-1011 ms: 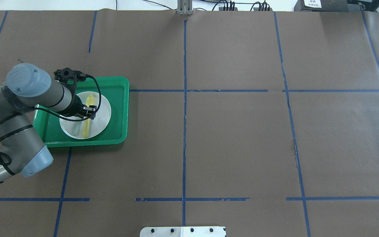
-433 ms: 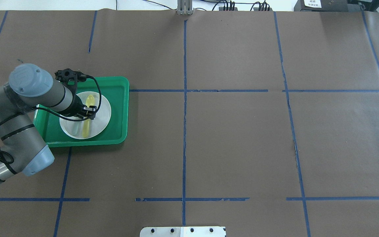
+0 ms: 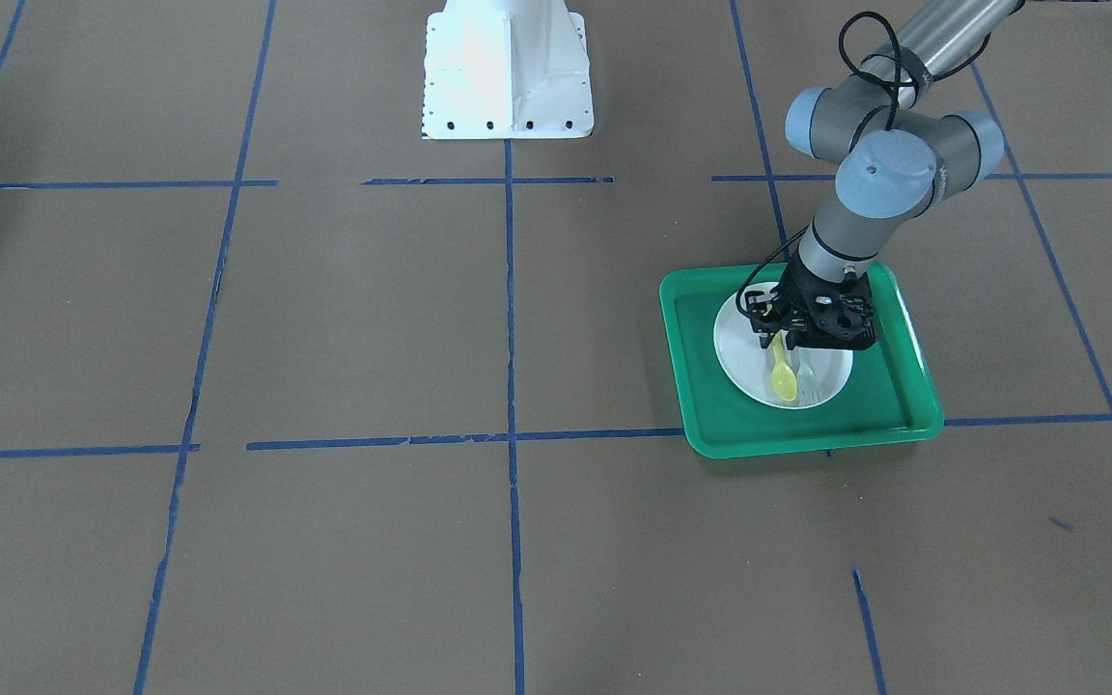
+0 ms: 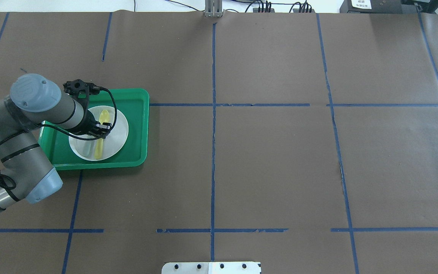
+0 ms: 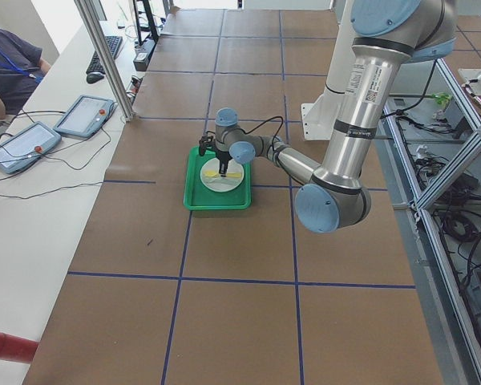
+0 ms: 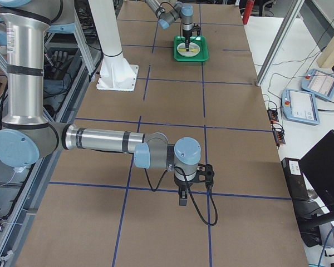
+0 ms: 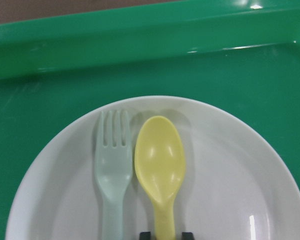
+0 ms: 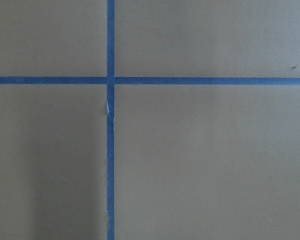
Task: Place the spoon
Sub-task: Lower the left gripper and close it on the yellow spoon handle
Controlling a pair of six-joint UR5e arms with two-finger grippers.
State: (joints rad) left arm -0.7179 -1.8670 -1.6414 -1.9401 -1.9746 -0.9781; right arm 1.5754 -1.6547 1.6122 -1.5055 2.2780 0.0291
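Note:
The yellow spoon (image 7: 159, 155) lies along the white plate (image 7: 230, 190), bowl pointing away from the wrist, right beside a pale green fork (image 7: 112, 160). My left gripper (image 7: 166, 234) sits low over the plate. Its two dark fingertips (image 7: 146, 233) stand close on either side of the spoon's handle, not yet shut on it. From overhead the left gripper (image 4: 103, 129) crosses the middle of the spoon (image 4: 105, 114) on the plate (image 4: 118, 129). My right gripper (image 6: 183, 197) hangs over bare table far away. I cannot tell whether it is open or shut.
The plate sits in a green tray (image 4: 137, 114) with a raised rim at the table's left side. The brown paper table cover (image 4: 272, 160) has blue tape lines. A white base plate (image 3: 506, 72) stands at the robot's side.
The left arm's elbow has shifted a little. The gripper stays over the plate with the spoon's handle between its fingers, and the spoon has barely moved.

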